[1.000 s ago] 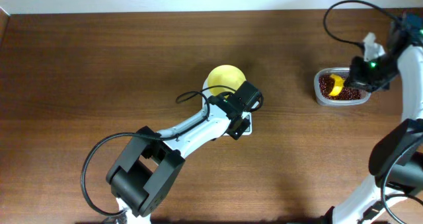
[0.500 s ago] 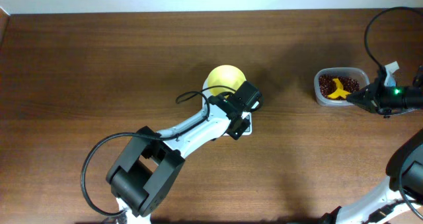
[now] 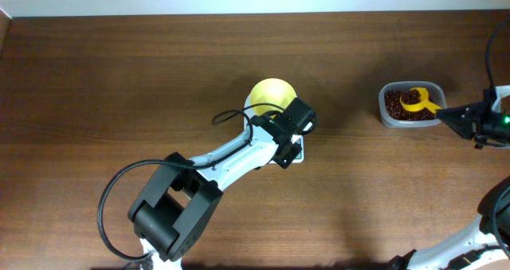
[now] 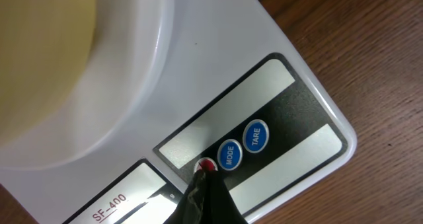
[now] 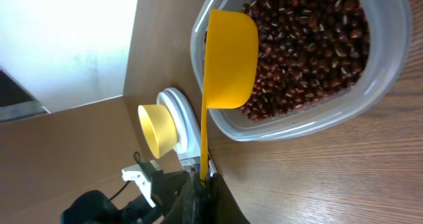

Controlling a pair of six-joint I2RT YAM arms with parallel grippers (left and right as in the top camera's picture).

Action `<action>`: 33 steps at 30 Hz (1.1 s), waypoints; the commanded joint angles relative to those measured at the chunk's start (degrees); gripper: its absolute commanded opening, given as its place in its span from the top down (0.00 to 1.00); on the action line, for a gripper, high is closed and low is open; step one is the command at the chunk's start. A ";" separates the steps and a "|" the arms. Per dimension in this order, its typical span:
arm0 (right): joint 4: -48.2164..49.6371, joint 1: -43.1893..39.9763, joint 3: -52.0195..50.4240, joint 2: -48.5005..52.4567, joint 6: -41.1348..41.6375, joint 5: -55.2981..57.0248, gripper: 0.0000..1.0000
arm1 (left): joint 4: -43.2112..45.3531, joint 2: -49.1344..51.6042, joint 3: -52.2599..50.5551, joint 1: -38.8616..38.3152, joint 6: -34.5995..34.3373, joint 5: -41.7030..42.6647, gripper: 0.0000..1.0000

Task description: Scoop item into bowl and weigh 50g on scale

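Bare table [image 3: 347,79] ahead of scoop [image 3: 416,100] up to bowl [image 3: 267,95]. Left arm [image 3: 239,150] overhangs scale [image 3: 298,152] beside bowl. Container [image 3: 384,107] wall rings scoop head.

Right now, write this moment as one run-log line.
left tool shut, tip on scale red button | right tool holds scoop over beans | bowl empty

Overhead top-down; wrists near; all share scale [image 4: 310,118]

Left pincer [image 4: 205,179] closed, tip pointing down; right pincer [image 5: 203,183] clamped, arm outstretched.
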 commanded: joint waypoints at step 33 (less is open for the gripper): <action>-5.38 -5.81 -0.50 0.63 -5.68 -9.40 0.96 | 1.84 0.48 0.22 1.79 -0.02 3.72 1.00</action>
